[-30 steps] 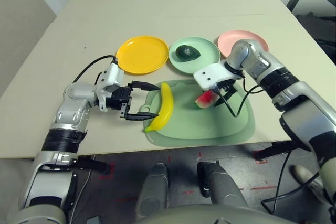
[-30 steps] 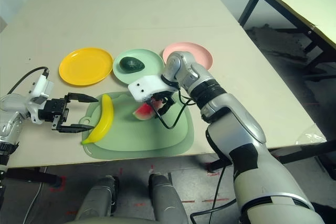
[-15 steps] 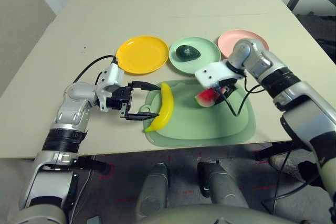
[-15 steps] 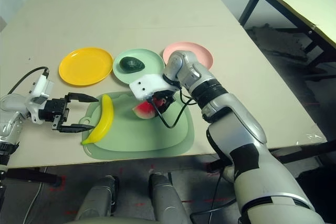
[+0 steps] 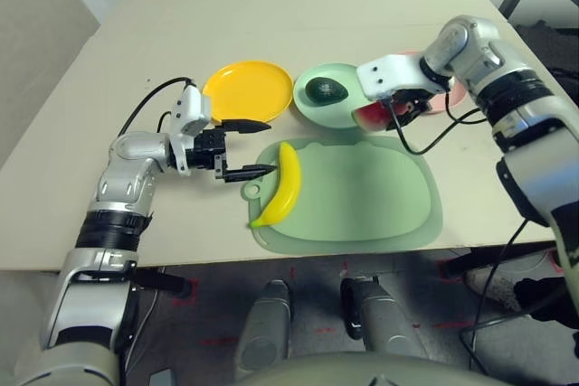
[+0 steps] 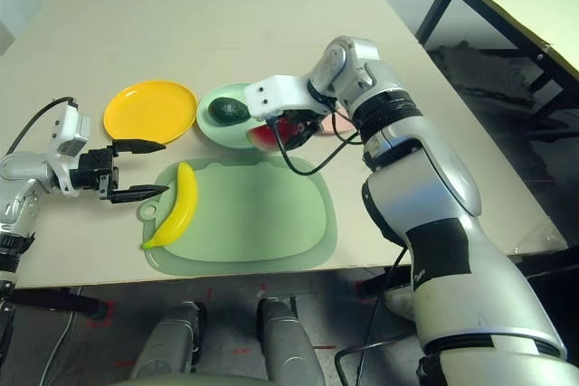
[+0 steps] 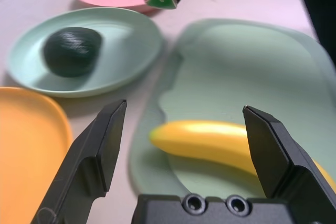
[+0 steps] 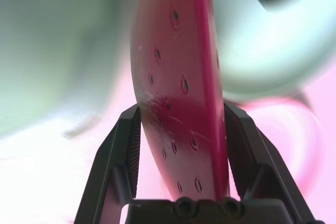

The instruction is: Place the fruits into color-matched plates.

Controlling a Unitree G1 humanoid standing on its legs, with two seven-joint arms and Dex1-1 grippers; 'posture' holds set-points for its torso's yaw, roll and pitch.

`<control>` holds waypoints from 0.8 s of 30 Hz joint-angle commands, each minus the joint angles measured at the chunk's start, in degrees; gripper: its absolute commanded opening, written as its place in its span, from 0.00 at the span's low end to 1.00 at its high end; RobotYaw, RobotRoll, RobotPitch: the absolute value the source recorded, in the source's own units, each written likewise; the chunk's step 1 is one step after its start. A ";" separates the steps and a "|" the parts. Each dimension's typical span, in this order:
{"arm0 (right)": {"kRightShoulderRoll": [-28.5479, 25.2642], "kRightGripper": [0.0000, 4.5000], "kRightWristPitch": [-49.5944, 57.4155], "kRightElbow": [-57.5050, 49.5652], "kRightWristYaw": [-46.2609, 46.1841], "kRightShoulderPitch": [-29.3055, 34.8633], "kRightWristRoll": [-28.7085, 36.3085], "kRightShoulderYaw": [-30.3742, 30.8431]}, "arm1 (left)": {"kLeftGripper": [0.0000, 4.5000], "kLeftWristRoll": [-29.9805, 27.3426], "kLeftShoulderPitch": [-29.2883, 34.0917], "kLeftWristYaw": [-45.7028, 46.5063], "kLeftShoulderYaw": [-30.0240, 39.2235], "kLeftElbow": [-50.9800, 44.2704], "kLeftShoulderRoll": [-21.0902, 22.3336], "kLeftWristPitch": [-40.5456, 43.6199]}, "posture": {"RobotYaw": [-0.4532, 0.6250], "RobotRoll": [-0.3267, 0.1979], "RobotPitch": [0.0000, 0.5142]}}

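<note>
My right gripper (image 5: 387,113) is shut on the red watermelon wedge (image 5: 372,117), which hangs above the table between the mint green plate (image 5: 349,74) and the pink plate (image 5: 455,95). Both black fingers (image 8: 118,150) press the wedge's (image 8: 178,77) flat sides. The dark green avocado (image 5: 325,89) lies in the green plate. On the pale green mat (image 5: 362,201) rests the yellow banana (image 5: 280,185). Just left of the banana's far end my left gripper (image 5: 264,145) stands open, holding nothing. Beyond it sits the yellow plate (image 5: 246,89).
The mat's ring handle (image 5: 254,189) points toward my left gripper. A black cable (image 5: 434,133) loops from my right wrist over the mat's far right corner. Bare tabletop stretches behind the plates and left of the left arm. The table's near edge runs just below the mat.
My right gripper has lifted the watermelon wedge off the mat and carried it back and right, toward the pink plate. The left gripper has shifted a little away from me, still open.
</note>
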 commanded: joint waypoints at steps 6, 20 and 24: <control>0.99 0.54 4.00 5.47 -18.78 0.98 -8.24 -0.02 | 1.00 -2.64 1.17 10.02 3.05 -6.11 -2.46 11.92 | 0.47 0.62 0.31; 0.53 0.94 6.95 6.81 -27.52 4.56 -12.29 -1.55 | 1.00 -2.71 5.47 9.66 3.24 -10.28 -1.01 13.14 | 0.49 0.62 0.35; 0.04 0.99 6.57 6.74 -27.16 3.95 -12.94 -1.70 | 1.00 -2.54 5.15 9.44 2.97 -9.94 -1.19 12.98 | 0.48 0.62 0.35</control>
